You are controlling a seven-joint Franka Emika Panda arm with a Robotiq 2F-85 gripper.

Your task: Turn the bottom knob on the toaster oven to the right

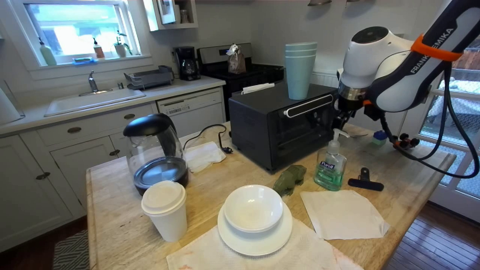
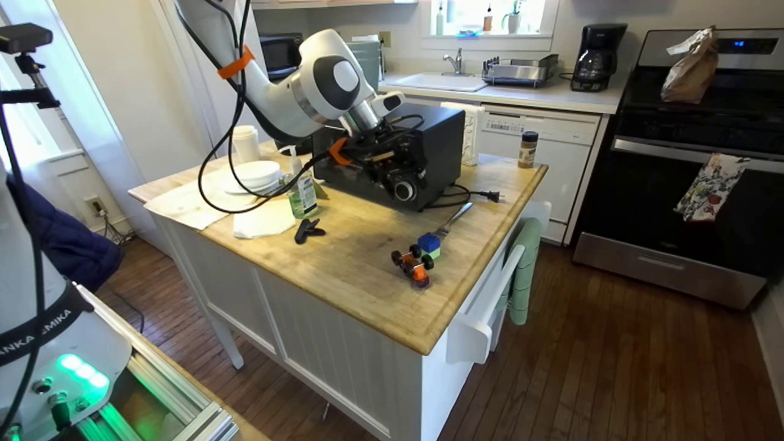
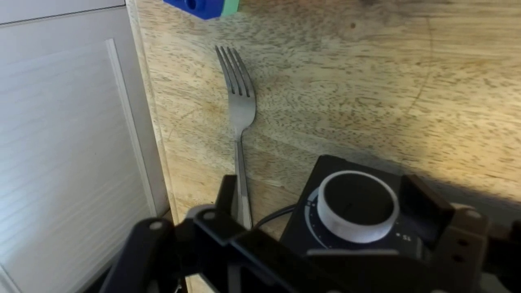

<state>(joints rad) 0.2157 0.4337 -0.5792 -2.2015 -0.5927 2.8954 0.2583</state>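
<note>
Knob [image 3: 357, 206]: our hand [image 3: 322, 197] has its fingers spread, knob showing between them, nearer the finger on the wrist view's right; contact unclear. We'd centre, pinch evenly, then roll clockwise on the knob's axis, no sideways push. Knob sits low on the toaster oven [image 1: 279, 127] front; oven could slide on the bench [image 2: 355, 263].

Toaster oven [image 1: 250, 129] looks matt w/ smooth knob [image 3: 358, 203], tabletop [image 2: 349, 263] grainy wd., fork [image 3: 242, 110] mtl.

Home-style kitchen: sink [image 1: 98, 100], stove [image 2: 649, 202], dishwasher [image 1: 197, 112], coffee maker [image 1: 186, 64], dish rack [image 1: 150, 80].
</note>
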